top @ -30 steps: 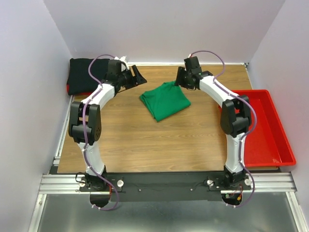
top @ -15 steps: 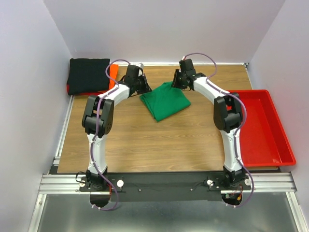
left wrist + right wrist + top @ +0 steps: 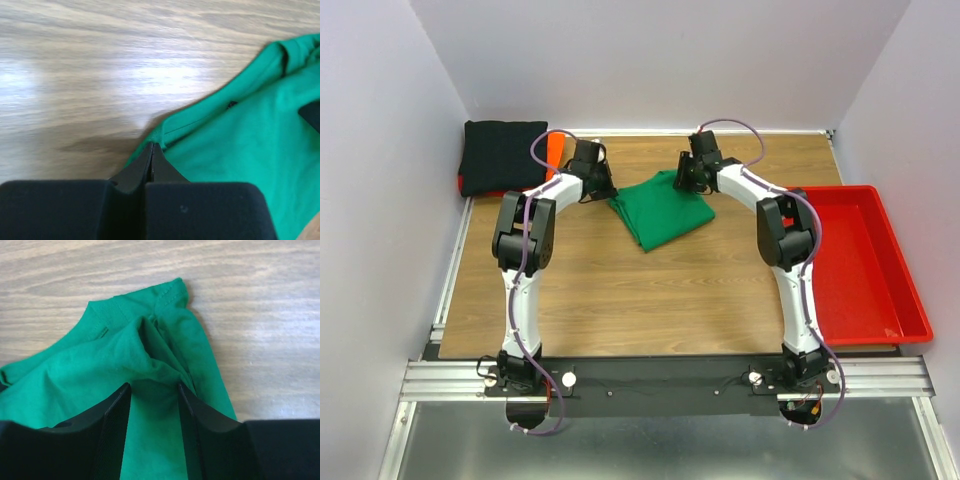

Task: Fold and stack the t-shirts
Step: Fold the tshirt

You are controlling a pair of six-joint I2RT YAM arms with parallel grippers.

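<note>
Presently the green t-shirt (image 3: 665,210) lies roughly folded on the wooden table (image 3: 620,290), and every position below is given from it.

Left gripper (image 3: 152,146): at the shirt's left corner. Its fingers (image 3: 135,170) are pressed fully together, no gap visible, with the tips touching the hem at that corner. Whether any cloth is caught between them cannot be told from the wrist view.

Right gripper (image 3: 154,390): at the shirt's far edge, near a stitched hem. Its fingers (image 3: 117,425) stand moderately apart with a raised bunch of green cloth between them, and creases run into the gap. The cloth touches both inner faces, but it is not yet gripped.

Black t-shirt (image 3: 502,155): folded, well apart to the far left of the green shirt, against the corner walls. It rests on the orange-red t-shirt (image 3: 554,150), which shows as a strip along its right side.

Red plastic tray (image 3: 865,260): well apart to the right of the green shirt, at the table's edge. The right arm crosses in front of its near-left part
</note>
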